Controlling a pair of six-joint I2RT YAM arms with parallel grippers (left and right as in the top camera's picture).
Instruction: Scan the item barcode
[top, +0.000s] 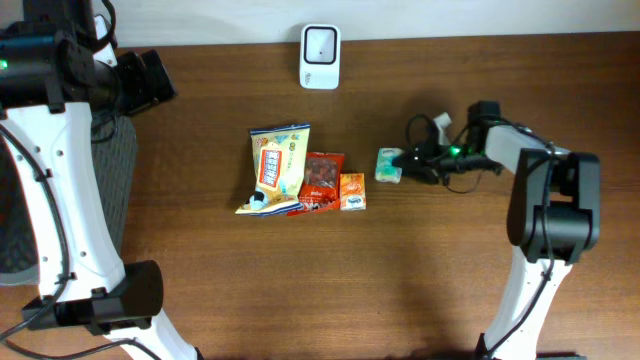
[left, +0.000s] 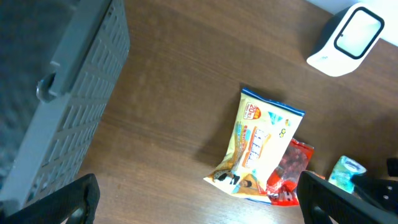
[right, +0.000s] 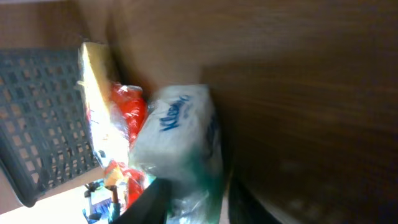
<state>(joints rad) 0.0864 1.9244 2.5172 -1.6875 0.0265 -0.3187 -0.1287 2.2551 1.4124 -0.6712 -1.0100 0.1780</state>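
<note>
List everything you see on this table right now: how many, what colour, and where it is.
scanner: one, white, centre of the table's far edge
snack bag: one, yellow and white, mid-table
red packet: one, red, between the snack bag and the orange box
orange box: one, orange, at the end of that row nearest the tissue pack
tissue pack: one, green and white, between the right gripper's fingers
basket: one, grey mesh, on the left arm's side
table: one, brown wood
left gripper: one, black, open and empty, near the basket
right gripper: one, black, around the tissue pack, grip unclear
</note>
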